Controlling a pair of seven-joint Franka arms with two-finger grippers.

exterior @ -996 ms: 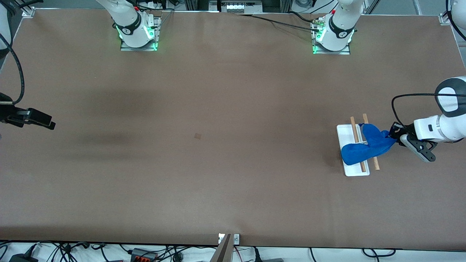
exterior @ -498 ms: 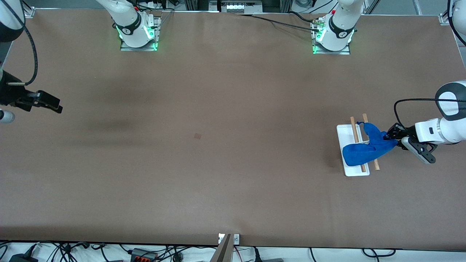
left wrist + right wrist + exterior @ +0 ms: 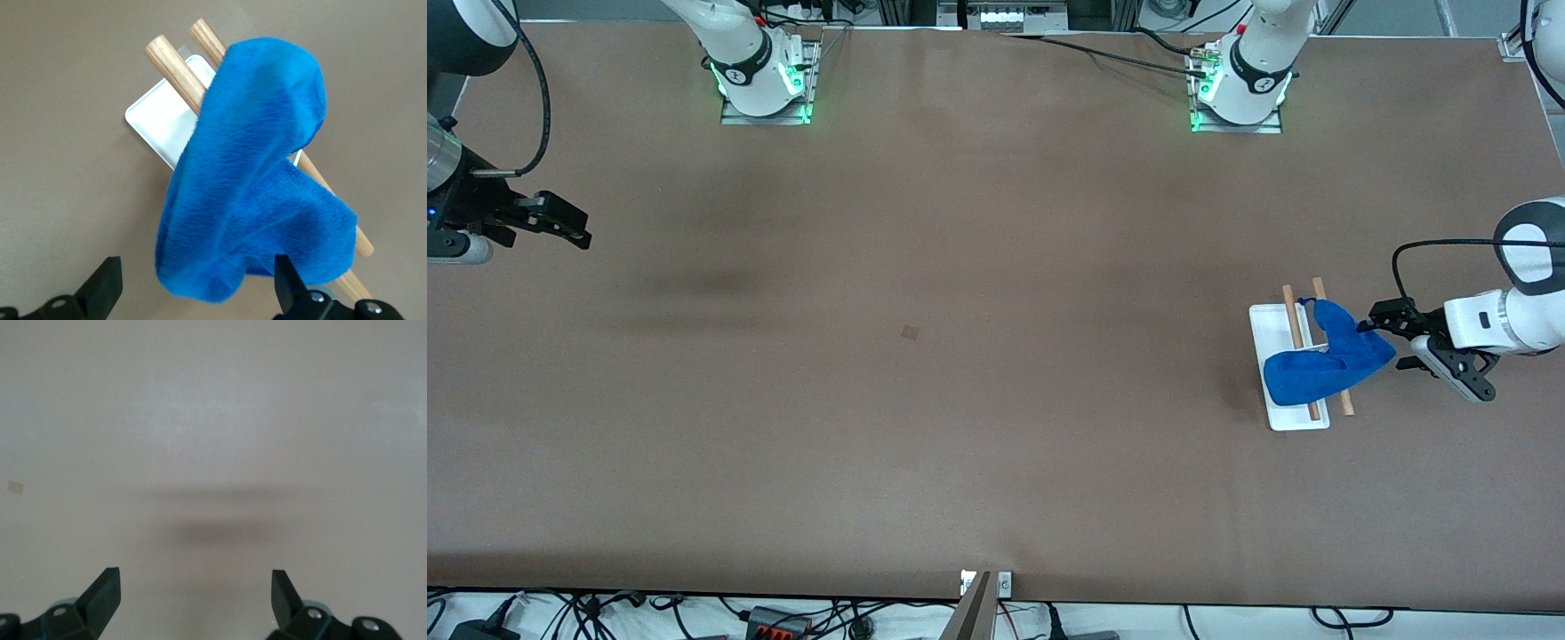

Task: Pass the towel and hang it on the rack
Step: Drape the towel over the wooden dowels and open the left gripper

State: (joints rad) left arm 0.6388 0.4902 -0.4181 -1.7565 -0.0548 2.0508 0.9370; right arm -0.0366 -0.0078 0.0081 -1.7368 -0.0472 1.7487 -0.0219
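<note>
The rack (image 3: 1282, 325) stands near the left arm's end of the table, with a white flat base and two wooden rods. The blue towel (image 3: 1320, 364) is draped over both rods. My left gripper (image 3: 1394, 340) is open beside the towel's end, its fingers apart and holding nothing. In the left wrist view the towel (image 3: 253, 193) hangs over the rods (image 3: 175, 68) above the white base (image 3: 155, 117), and its lower edge lies between my left gripper's (image 3: 197, 283) spread fingers. My right gripper (image 3: 567, 226) is open and empty over bare table at the right arm's end; its wrist view shows it (image 3: 195, 587) open too.
A small brown patch (image 3: 910, 332) marks the tabletop near the middle and also shows in the right wrist view (image 3: 16, 487). Both arm bases (image 3: 765, 80) stand along the edge farthest from the front camera.
My left gripper has opened, let go of the towel's end and drawn slightly away from the rack. My right gripper has moved toward the bases' edge of the table.
</note>
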